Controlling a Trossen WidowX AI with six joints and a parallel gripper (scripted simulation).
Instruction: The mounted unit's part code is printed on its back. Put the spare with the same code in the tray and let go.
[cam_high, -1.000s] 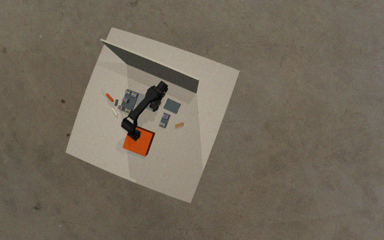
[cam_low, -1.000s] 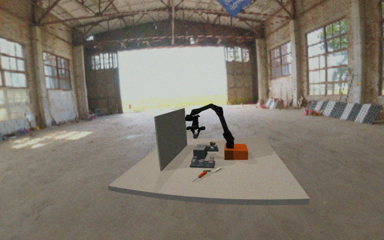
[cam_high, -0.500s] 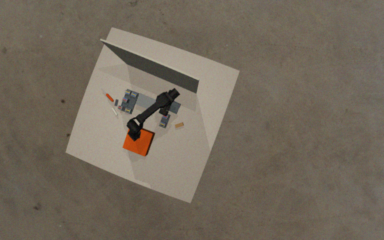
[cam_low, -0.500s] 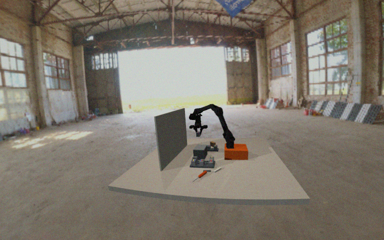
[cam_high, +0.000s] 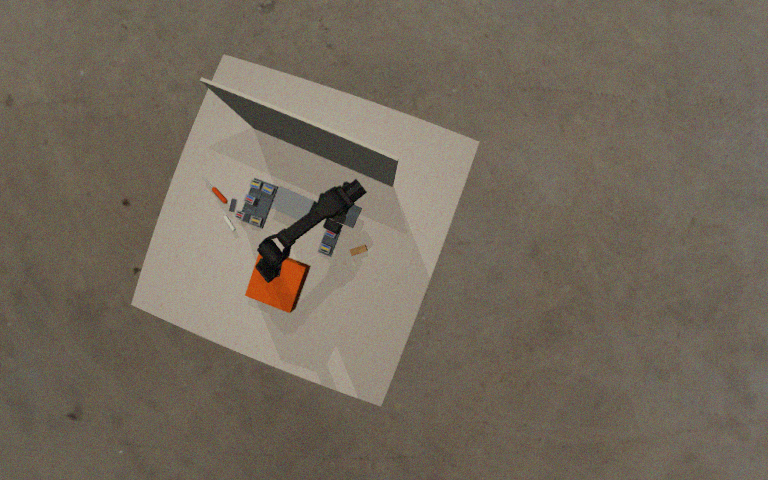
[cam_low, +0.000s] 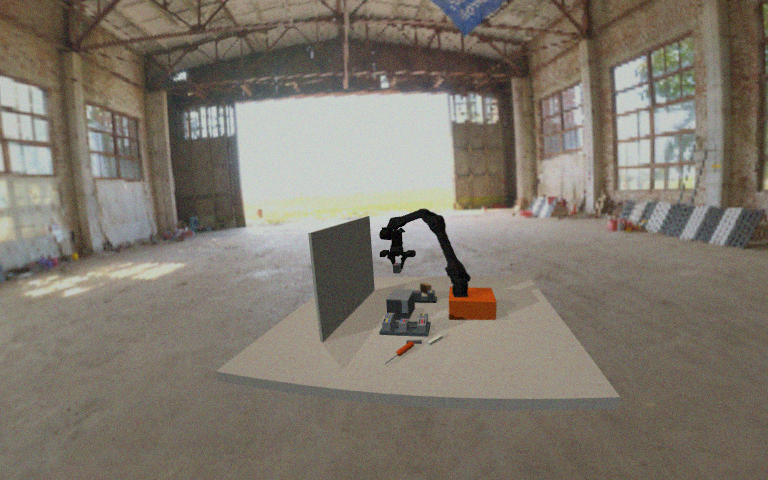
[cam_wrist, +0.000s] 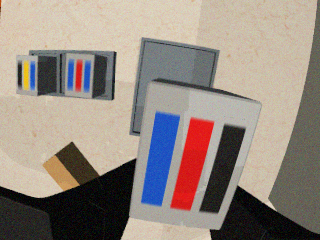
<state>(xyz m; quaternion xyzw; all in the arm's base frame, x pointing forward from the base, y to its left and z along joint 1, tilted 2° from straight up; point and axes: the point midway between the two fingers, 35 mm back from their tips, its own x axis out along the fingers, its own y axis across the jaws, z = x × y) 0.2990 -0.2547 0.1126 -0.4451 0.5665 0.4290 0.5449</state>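
Note:
My gripper (cam_high: 333, 224) (cam_low: 397, 264) is shut on a grey unit (cam_low: 397, 268) (cam_wrist: 195, 160) with blue, red and black stripes, held high above the table. The tray (cam_high: 353, 217) (cam_wrist: 175, 61), a flat grey square, lies beyond the unit in the wrist view, partly hidden by it. A small rack (cam_high: 329, 241) (cam_wrist: 111, 75) beside the tray bears a black-yellow-blue unit (cam_wrist: 27, 75) and a blue-red-blue unit (cam_wrist: 79, 75). A larger rack (cam_high: 264, 207) (cam_low: 404, 333) bears several striped units. Which unit is the mounted one, and its back code, I cannot tell.
A grey box (cam_high: 293, 202) (cam_low: 400, 301) stands between the larger rack and the tray. A tall dark panel (cam_high: 317, 138) (cam_low: 342, 277) stands behind. A brown block (cam_high: 358, 250) (cam_wrist: 75, 164) lies near the small rack. An orange screwdriver (cam_high: 219, 195) (cam_low: 405, 348) and white stick (cam_high: 229, 223) (cam_low: 435, 339) lie beyond the larger rack.

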